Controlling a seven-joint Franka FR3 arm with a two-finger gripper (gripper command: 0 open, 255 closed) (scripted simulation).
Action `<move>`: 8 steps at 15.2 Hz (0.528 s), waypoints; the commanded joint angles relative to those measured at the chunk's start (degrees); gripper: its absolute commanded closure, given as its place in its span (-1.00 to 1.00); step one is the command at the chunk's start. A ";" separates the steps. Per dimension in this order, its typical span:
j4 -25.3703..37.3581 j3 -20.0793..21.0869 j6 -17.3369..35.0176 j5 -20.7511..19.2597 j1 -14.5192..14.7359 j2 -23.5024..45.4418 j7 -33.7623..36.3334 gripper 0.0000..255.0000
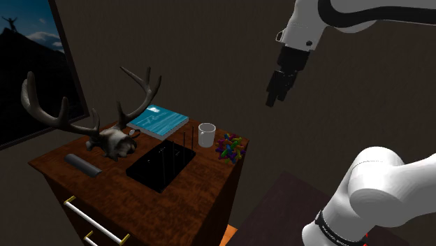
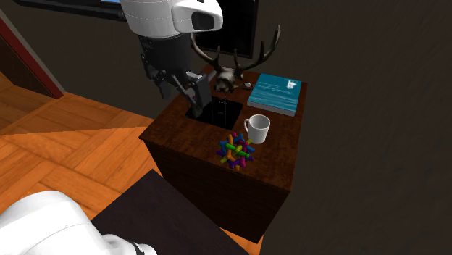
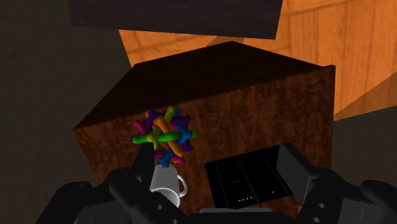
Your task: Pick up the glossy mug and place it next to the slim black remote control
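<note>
While the all-black two-finger gripper [image 1: 272, 99] hangs high above the dark wooden cabinet [image 1: 126, 192], I can see on the wrist feed that its fingers are spread wide with nothing between them. The glossy white mug [image 1: 207, 134] stands upright near the far edge of the top, between the teal book [image 1: 158, 121] and the multicoloured knot of interlocking sticks [image 1: 230, 148], apart from both. On the wrist feed one finger covers part of the mug and the stick toy overlaps its base. A flat black ridged panel [image 1: 161, 165] lies mid-top; I cannot make out what it is. Beyond it, well apart from the mug and near the antlered skull [image 1: 112, 140], lies a slim dark bar [image 1: 84, 165], seemingly the remote control, its buttons too dim to read. From the second exterior camera the arm hides that corner.
</note>
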 commanded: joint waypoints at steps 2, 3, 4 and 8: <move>-0.32 -0.28 1.84 -0.17 -0.10 1.55 -0.43 -1.00; -0.56 -0.55 3.66 -0.32 -0.18 3.16 -0.85 -1.00; -0.73 -0.83 5.46 -0.46 -0.27 4.83 -1.28 -1.00; -0.55 -1.93 12.41 -0.84 -0.54 12.08 -2.93 -1.00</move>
